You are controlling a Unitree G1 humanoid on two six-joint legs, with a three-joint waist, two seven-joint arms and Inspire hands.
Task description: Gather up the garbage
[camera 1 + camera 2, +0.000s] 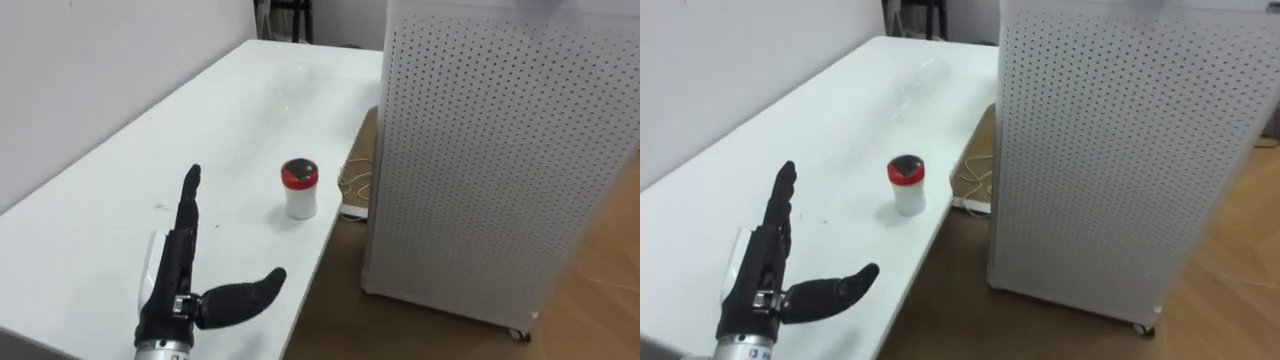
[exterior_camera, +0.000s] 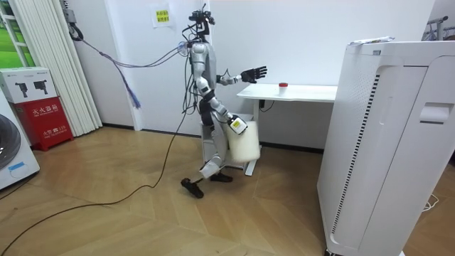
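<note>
My left hand [image 1: 170, 287] hovers over the white table [image 1: 110, 205], fingers straight, thumb spread wide, holding nothing, while the red-lidded white jar [image 1: 299, 188] stands upright ahead near the table's right edge, and my right hand [image 2: 234, 125] holds a white bin [image 2: 243, 146].

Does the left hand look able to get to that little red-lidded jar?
Probably yes. The left hand is open above the table, the red-lidded jar stands ahead of it near the table's edge, and nothing lies between them.
</note>
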